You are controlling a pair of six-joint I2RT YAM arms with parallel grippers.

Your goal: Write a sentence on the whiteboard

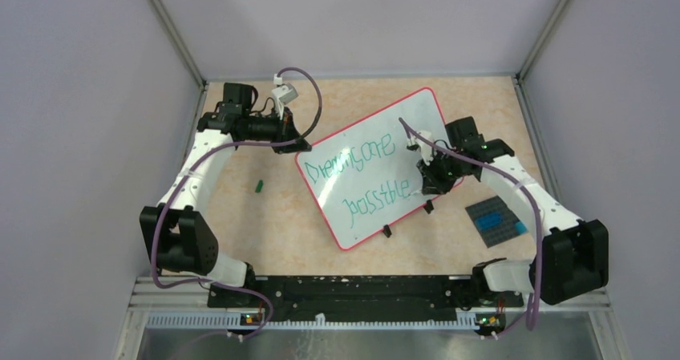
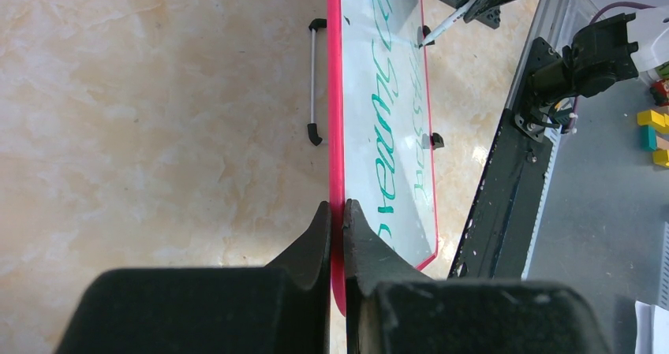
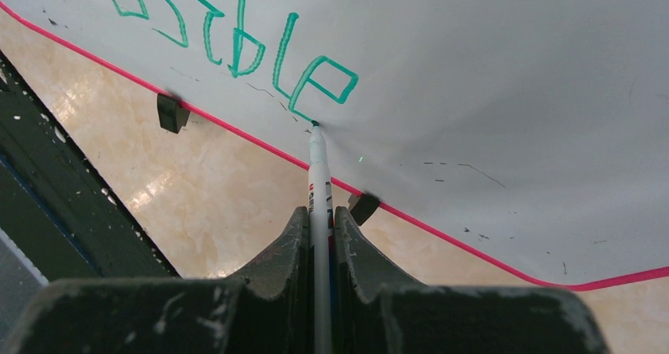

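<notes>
The whiteboard [image 1: 401, 123], white with a thin red rim, lies slanted in the middle of the table and carries two lines of green handwriting. My left gripper [image 1: 298, 145] is shut on the red rim at the board's far-left corner; the left wrist view shows the rim [image 2: 335, 133] pinched between the jaws of my left gripper [image 2: 337, 212]. My right gripper [image 1: 429, 175] is shut on a white marker [image 3: 317, 180]. Its green tip touches the whiteboard [image 3: 489, 78] just below the last letter "e", near the front rim.
A dark grey studded plate [image 1: 495, 220] with blue bricks lies right of the board. A small green piece [image 1: 259, 186] lies on the table left of it. A thin metal bar with black ends [image 2: 314, 82] lies behind the board. The arms' base rail [image 1: 353, 292] runs along the near edge.
</notes>
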